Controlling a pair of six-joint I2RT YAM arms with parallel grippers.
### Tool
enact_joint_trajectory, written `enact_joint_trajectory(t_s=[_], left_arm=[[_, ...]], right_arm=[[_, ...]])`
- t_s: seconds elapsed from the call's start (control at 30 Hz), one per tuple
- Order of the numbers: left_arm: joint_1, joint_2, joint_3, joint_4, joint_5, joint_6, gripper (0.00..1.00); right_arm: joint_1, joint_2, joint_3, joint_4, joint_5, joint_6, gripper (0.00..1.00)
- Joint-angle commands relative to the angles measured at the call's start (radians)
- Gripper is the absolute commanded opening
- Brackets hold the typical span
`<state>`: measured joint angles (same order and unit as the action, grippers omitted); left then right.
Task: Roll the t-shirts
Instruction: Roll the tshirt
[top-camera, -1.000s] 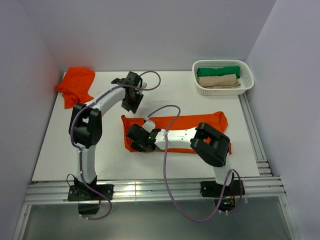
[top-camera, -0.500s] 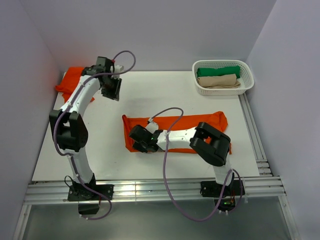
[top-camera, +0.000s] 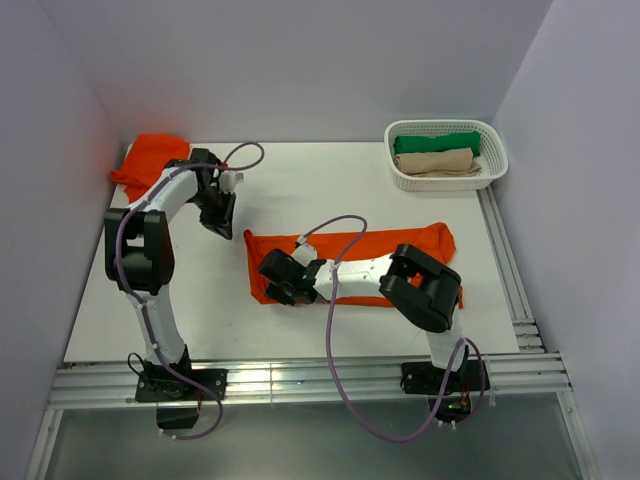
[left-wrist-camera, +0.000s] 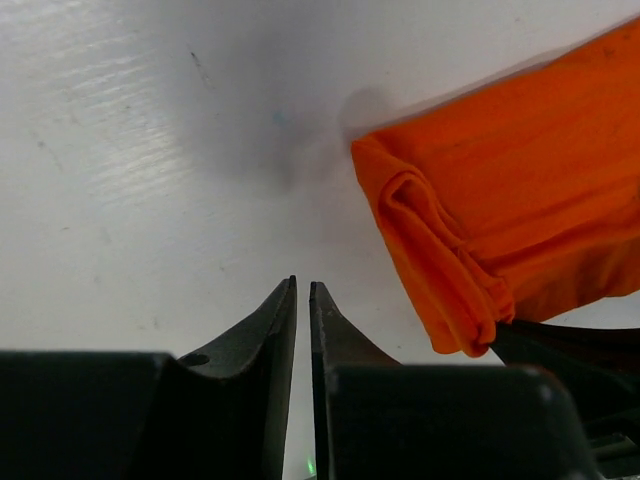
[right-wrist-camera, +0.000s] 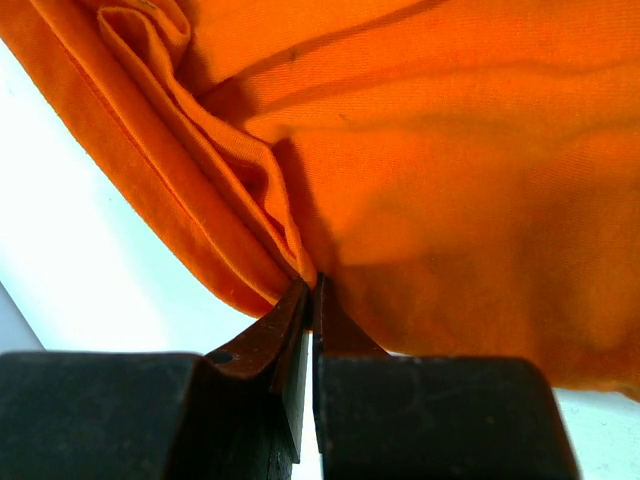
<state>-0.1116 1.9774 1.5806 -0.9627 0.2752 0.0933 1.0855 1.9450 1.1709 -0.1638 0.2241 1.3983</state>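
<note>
Orange t-shirt (top-camera: 350, 262) folded lengthwise across table (top-camera: 300, 190) centre. Second orange t-shirt (top-camera: 150, 160) bunched far left. Right gripper (right-wrist-camera: 310, 290) pinched on folded shirt's left end. Left gripper (left-wrist-camera: 303, 300) nearly closed, empty, above bare table just left of it.

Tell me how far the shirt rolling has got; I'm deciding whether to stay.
Done: rolled green and tan items sit in the basket. In hand: the right gripper pinches the left end of the folded orange t-shirt; the left gripper is empty beside it. Left: rolling it, then the crumpled orange t-shirt.
</note>
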Motion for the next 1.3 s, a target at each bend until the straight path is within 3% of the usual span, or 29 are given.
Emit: enact_joint_trajectory(t_s=[0.0,0.73,1.0,1.27], left_arm=[[-0.011,0.037,-0.019,0.038,0.045,0.01,0.16],[-0.177,0.084,0.036,0.087,-0.073,-0.063,0.19],[-0.214,0.083,0.041,0.087,-0.12,-0.061,0.19],[-0.238,0.08,0.051,0.081,-0.142,-0.058,0.19]], right_arm=[[-0.007,-0.024,0.012,-0.016,0.027,0.015,0.0],[0.001,-0.087,-0.022,-0.013,0.057,0.011,0.01],[0.024,-0.139,0.021,-0.101,0.144,-0.001,0.37],[0.048,-0.097,0.174,-0.241,0.216,-0.097,0.39]])
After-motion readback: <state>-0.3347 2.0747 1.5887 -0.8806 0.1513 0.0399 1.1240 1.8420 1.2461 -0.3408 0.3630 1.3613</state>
